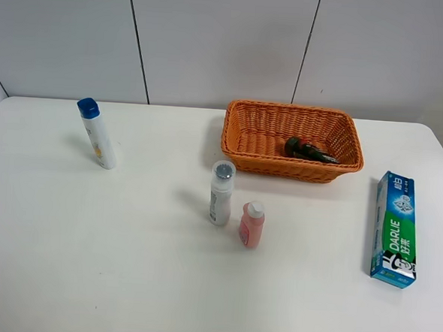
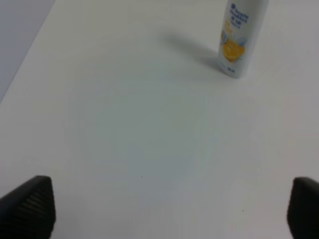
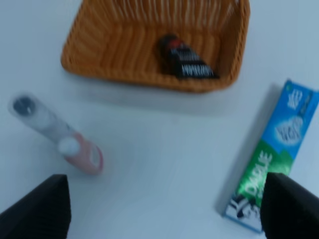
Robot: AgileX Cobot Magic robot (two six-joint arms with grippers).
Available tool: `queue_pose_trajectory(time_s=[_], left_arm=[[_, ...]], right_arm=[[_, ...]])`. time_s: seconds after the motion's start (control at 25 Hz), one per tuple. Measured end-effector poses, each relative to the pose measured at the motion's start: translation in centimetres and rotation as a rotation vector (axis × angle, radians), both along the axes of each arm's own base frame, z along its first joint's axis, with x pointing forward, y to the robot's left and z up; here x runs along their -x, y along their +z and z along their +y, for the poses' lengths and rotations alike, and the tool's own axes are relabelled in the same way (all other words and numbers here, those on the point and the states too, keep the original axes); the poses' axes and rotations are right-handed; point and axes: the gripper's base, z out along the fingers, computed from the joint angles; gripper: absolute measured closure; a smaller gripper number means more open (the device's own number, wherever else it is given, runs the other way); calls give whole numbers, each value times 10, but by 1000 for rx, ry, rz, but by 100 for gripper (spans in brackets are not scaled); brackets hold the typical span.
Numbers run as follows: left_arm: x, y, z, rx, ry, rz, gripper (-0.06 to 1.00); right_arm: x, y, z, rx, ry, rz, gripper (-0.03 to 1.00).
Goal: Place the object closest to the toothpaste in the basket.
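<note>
Nearest you, at the lower right of the high view, the toothpaste box [image 1: 396, 229] lies flat on the worktop [image 1: 125, 265], running lengthwise toward the far wall. Left of it, about mid-frame, the pink bottle [image 1: 251, 224] stands upright with a white cap; I judge it the closest loose thing to the toothpaste, so that is your target. It looks small, light and hard-sided, probably smooth plastic, so expect it to tip or slip if you nudge it off-centre. Take it across the body, below the cap, with the fingers square to it.

Just beside it, up and to the left, the white bottle [image 1: 220, 194] stands nearly touching, so come in from the right or from the near side, where the worktop is bare.

Farther back, the basket [image 1: 238, 141] sits at upper centre-right with a dark tube [image 1: 308, 150] already lying toward its right end; the left half is free for the drop. Lift clear of the woven rim.

At the far upper left stands a blue-capped bottle [image 1: 97, 133], well apart from everything.

Both the left pincer [image 2: 169, 206] and the right pincer [image 3: 164, 206] show fingers spread wide, holding nothing.
</note>
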Motion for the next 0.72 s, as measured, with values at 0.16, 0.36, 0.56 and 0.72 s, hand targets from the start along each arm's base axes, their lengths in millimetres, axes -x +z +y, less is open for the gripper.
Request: queue_pose_trajectory(time_s=[0.16,0.36,0.56,0.72], left_arm=[[0,0,0,0,0,0,0],[0,0,0,0,0,0,0],[0,0,0,0,0,0,0],[0,0,0,0,0,0,0]], right_arm=[[31,-44,-11,97,-46,20,17],[57,-86,-20,167,-91,-56,17],[72,-112,-21,145,-110,-170,17],[84,-120,-22,142,-139,-252,17]])
